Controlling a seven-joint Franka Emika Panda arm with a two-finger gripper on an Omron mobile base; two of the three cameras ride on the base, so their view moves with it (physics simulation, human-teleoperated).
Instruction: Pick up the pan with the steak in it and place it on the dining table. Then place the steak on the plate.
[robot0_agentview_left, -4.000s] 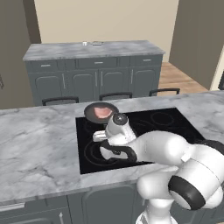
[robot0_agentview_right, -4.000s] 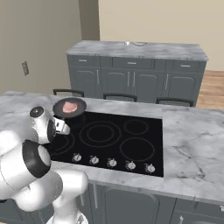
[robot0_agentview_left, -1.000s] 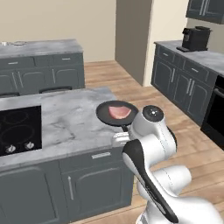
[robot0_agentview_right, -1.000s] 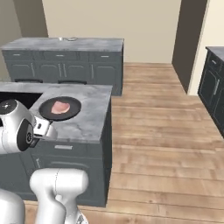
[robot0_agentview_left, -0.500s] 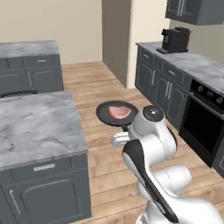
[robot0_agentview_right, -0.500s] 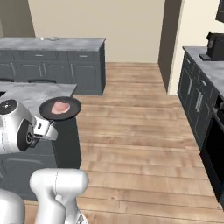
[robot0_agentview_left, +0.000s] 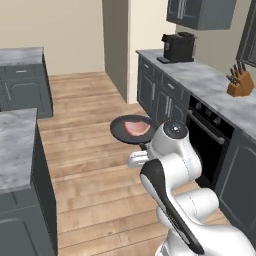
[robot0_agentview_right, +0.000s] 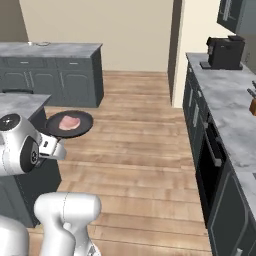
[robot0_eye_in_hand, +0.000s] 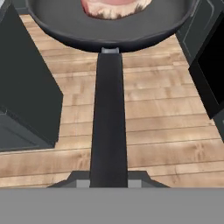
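Pan (robot0_agentview_left: 131, 129): we carry it in the air above the wood floor (robot0_agentview_left: 95, 165), level, its long handle (robot0_eye_in_hand: 108, 127) running back to our gripper (robot0_eye_in_hand: 109, 183).
Steak (robot0_agentview_left: 136, 128): it lies flat in the pan, towards the middle; in the hand view we see its near edge at the top.
Gripper: we have the jaws clamped on the end of the handle; the fingertips sit tight against either side of it.
Arm (robot0_agentview_left: 170, 165): it is bent up in front of us, with the wrist just behind the pan.
Island (robot0_agentview_right: 20, 107): a marble-topped block with a dark base, just left of the pan in the right base view.
Far counter (robot0_agentview_right: 50, 50): marble top on grey cabinets against the back wall; a small pale thing on it is too small to name.
Right-hand run: we note a coffee machine (robot0_agentview_left: 177, 47), a knife block (robot0_agentview_left: 238, 84) and an oven (robot0_agentview_left: 207, 145), all well apart from the pan.
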